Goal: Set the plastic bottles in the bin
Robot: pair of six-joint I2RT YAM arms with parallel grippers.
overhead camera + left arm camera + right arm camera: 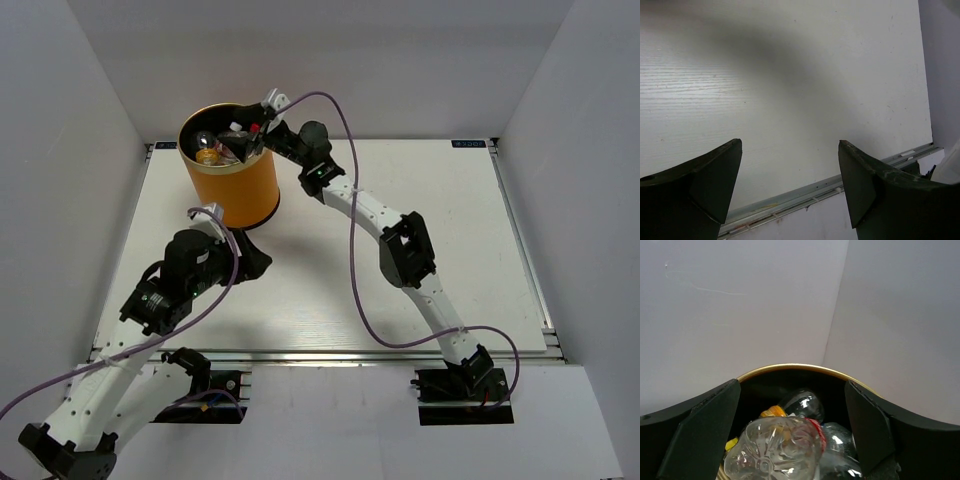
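Hovering over the bottles (772, 452) in the bin (235, 185), our right claw (791, 384) gapes wide; retreating low, we might hook its rim. Left claw (790, 142) also gapes, empty.

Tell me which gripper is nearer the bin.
Right. The right gripper hangs over the bin at the far-right part of its rim, above the bottles inside. The left gripper hangs well above the table, by the bin's near side.

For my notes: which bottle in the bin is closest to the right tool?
The clear bottle showing its star-shaped base; the others lie behind it.
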